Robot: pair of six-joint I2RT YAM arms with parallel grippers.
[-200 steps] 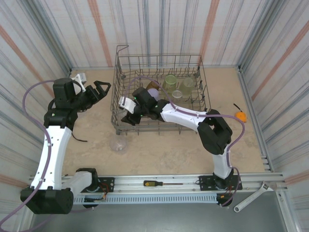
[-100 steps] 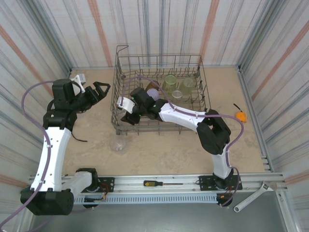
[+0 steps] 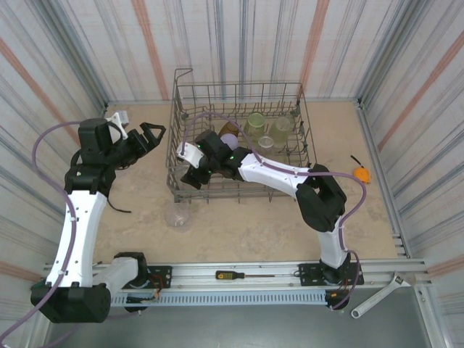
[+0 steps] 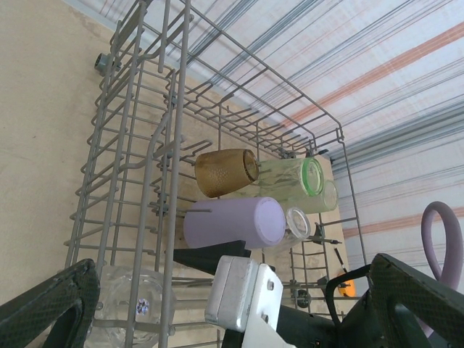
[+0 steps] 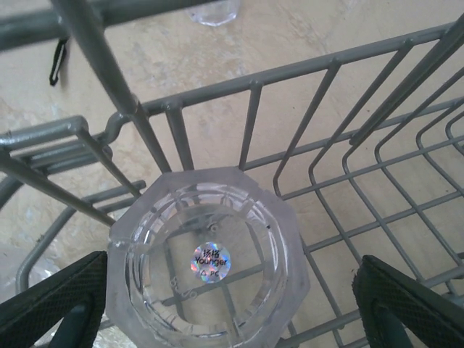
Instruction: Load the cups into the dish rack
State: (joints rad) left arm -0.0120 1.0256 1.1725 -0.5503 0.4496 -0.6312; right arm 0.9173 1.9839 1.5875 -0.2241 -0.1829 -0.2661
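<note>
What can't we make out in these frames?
Top view: the right gripper covers the cup beneath it.
Right wrist view: the bottom edge cuts that cup's rim.
Same view: the top edge cuts off the second cup.
Top view: the orange thing is too small to identify.

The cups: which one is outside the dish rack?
The clear cup on the table, in front of the dish rack. The other cups, such as the lavender cup, are inside it.
</note>
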